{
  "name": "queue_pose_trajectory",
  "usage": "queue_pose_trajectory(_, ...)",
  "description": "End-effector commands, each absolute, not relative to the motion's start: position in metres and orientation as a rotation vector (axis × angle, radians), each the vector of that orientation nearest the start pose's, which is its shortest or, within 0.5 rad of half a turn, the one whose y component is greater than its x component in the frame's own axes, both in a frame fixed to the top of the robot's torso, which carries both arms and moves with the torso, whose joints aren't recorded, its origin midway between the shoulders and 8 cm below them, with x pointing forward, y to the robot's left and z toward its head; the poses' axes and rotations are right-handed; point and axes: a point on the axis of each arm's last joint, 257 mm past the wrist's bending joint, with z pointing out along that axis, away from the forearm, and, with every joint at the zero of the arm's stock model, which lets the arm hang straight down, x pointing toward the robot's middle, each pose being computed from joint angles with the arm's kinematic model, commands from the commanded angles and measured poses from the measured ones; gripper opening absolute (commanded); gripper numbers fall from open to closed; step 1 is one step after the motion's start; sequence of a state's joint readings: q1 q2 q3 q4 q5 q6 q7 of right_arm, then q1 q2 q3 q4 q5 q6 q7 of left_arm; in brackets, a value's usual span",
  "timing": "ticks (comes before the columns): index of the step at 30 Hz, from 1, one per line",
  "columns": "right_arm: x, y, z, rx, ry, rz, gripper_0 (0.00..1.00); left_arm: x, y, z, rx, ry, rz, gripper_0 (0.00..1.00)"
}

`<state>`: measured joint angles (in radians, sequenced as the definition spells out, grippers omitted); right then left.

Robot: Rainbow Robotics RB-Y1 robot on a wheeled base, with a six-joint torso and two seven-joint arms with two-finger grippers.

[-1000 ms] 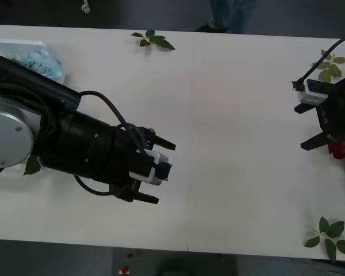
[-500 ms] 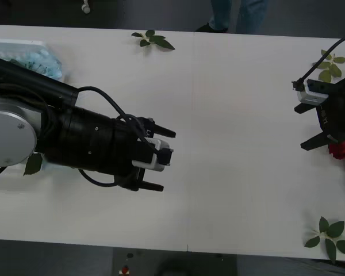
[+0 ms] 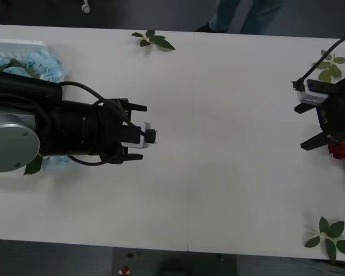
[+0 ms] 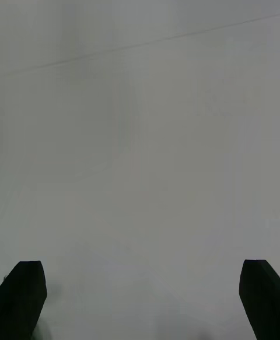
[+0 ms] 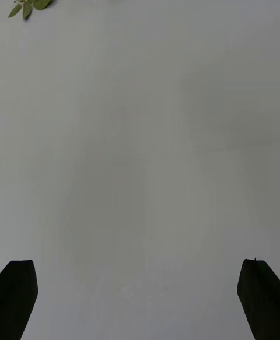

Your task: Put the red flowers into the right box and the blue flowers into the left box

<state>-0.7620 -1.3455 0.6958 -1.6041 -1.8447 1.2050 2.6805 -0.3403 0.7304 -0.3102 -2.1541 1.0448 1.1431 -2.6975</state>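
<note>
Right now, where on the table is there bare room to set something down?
The middle is bare, between the left gripper and right gripper. Leaf sprigs sit only at the edges. Crowded: blue flowers far left, red flowers far right.

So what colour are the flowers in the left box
Pale sky blue flowers in the left box, clearest in the front view.

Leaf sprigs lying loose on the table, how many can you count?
3. One leaf sprig lies at the table's far edge, one at the far right by the right arm, one at the near right corner. The arms may hide more.
</note>
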Motion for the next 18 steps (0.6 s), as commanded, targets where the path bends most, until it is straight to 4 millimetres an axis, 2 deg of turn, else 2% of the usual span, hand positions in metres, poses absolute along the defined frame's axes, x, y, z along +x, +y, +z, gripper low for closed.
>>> queue_pose_trajectory(1, 0.4391, -0.2693, -0.1488, -1.796, 1.914, 0.234, 0.96, 0.4165, 0.0664, -0.1545, 1.822, 1.232, 0.042, 1.0)
queue_pose_trajectory(4, 0.4391, -0.2693, -0.1488, -1.796, 1.914, 0.234, 0.96, 0.4142, 0.0646, -0.1618, 1.808, 1.26, -0.011, 1.0)
queue_pose_trajectory(18, 0.4391, -0.2693, -0.1488, -1.796, 1.914, 0.234, 0.97, 0.4142, 0.0646, -0.1618, 1.808, 1.26, -0.011, 1.0)
